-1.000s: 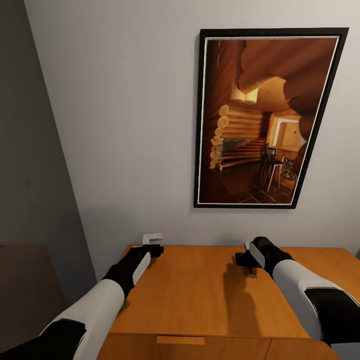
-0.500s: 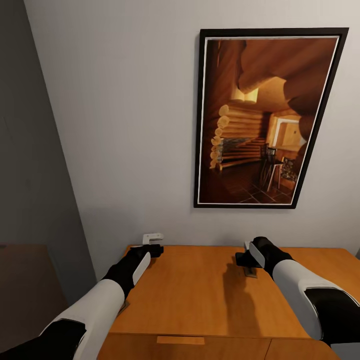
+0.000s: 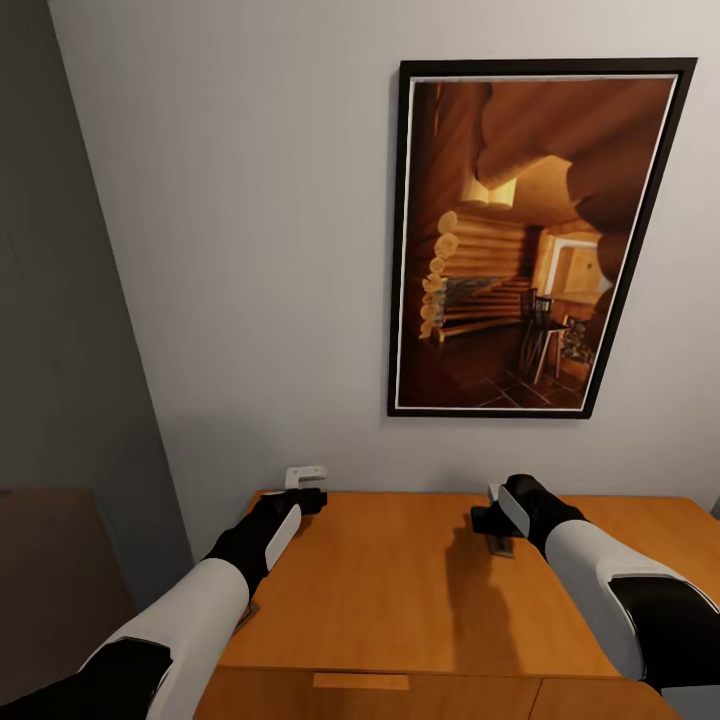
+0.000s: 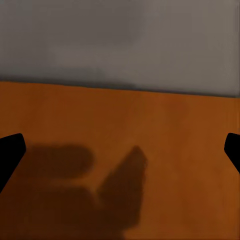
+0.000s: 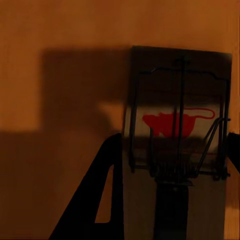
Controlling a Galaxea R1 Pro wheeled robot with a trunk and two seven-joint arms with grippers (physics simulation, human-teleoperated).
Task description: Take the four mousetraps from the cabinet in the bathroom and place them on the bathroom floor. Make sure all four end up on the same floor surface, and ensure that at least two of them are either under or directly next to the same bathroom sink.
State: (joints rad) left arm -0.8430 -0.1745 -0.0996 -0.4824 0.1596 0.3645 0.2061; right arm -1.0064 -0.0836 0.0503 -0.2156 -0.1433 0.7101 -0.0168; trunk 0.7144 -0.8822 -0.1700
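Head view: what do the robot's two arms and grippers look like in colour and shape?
Both arms have glossy white rounded shells broken by black bands, ending in black wrists carrying a white panel. The left gripper has black fingers and a whitish, angular bracket; the right gripper looks mostly black and blocky. No cables or markings are visible.

Both arms reach forward, white at the forearm and black at the wrist. The left pincer [image 3: 305, 478] sits at the far left corner of the tabletop [image 3: 400, 590], its whitish bracket [image 3: 307, 471] sticking up; its jaws stand wide apart in the left wrist view. The right pincer [image 3: 497, 537] points down, right of the middle toward the far edge, with dark fingers [image 5: 102, 200] low over the surface.
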